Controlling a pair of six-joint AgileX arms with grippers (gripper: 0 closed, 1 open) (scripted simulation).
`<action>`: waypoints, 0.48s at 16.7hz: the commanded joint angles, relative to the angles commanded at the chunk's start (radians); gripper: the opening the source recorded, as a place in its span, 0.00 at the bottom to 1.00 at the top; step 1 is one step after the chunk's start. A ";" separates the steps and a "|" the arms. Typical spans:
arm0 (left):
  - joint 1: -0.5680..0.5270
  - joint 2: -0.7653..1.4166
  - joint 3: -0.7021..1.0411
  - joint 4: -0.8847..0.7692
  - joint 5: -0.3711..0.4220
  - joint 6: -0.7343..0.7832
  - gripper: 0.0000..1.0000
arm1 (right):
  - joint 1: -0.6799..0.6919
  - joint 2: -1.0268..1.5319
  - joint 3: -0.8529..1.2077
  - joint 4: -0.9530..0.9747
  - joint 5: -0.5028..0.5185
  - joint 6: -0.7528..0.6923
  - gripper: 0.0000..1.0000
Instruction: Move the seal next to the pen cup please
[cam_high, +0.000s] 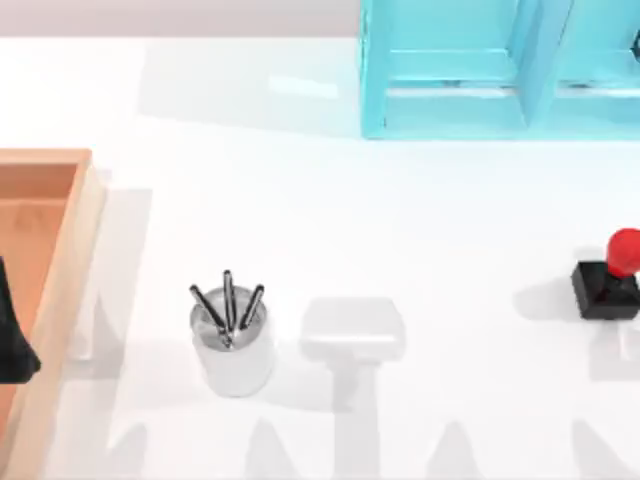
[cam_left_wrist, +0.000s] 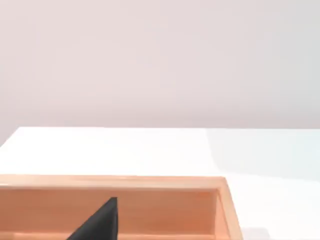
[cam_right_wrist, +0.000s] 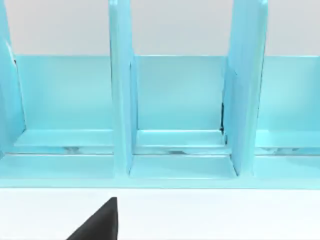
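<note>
The seal (cam_high: 608, 275), a black square block with a glossy red ball knob, stands upright at the table's far right edge. The pen cup (cam_high: 232, 335), a shiny silver cylinder holding three dark pens, stands left of centre near the front. A wide stretch of table lies between them. My left gripper (cam_high: 12, 340) shows as a dark shape at the far left, over the wooden tray, far from the seal; the left wrist view catches a dark part of the left gripper (cam_left_wrist: 100, 224). In the right wrist view a dark part of my right gripper (cam_right_wrist: 100, 224) faces the cyan shelf.
A pale shadow lies just right of the pen cup. A wooden tray (cam_high: 75, 250) takes up the left side. A cyan shelf unit (cam_high: 480, 70) with upright dividers stands at the back right.
</note>
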 joint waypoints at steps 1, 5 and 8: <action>0.000 0.000 0.000 0.000 0.000 0.000 1.00 | 0.000 0.000 0.000 0.000 0.000 0.000 1.00; 0.000 0.000 0.000 0.000 0.000 0.000 1.00 | 0.007 0.062 0.062 -0.055 -0.001 0.007 1.00; 0.000 0.000 0.000 0.000 0.000 0.000 1.00 | 0.019 0.221 0.217 -0.180 0.000 0.022 1.00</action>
